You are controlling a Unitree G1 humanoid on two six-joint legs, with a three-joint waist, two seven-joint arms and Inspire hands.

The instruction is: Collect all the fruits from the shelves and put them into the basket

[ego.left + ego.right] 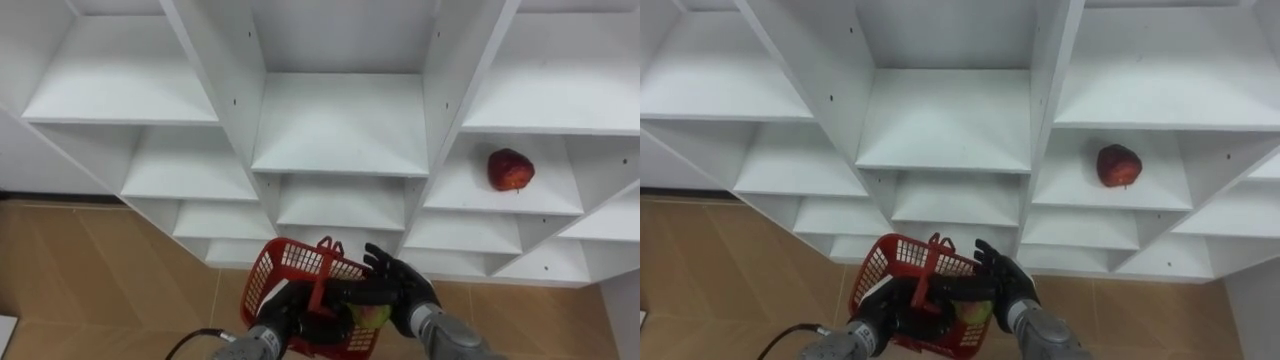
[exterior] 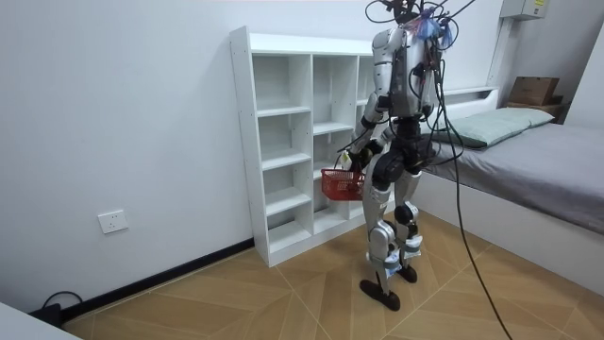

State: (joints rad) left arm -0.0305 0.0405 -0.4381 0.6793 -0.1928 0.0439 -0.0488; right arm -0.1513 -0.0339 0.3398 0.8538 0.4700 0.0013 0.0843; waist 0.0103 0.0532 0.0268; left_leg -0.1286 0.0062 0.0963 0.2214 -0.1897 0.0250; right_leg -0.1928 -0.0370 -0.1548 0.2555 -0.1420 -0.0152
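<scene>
A red plastic basket (image 1: 272, 268) hangs low in front of the white closet (image 1: 340, 130), and my left hand (image 1: 280, 308) is curled on its handle from the lower left. My right hand (image 1: 402, 288) reaches over the basket from the right with its fingers spread and fairly straight. Just beneath it, inside the basket, lies a yellow-green fruit (image 1: 372, 318) with a pink blush. A dark red apple (image 1: 510, 169) rests on a shelf in the closet's right column, well above and to the right of my right hand. In the room view I stand upright, facing the closet with the basket (image 2: 340, 184) at hip height.
The closet's other compartments hold nothing. Its upright dividers (image 1: 225, 90) stand between the columns. Wooden floor (image 1: 110, 270) lies to my left, and a bed (image 2: 538, 156) stands behind me on the room view's right.
</scene>
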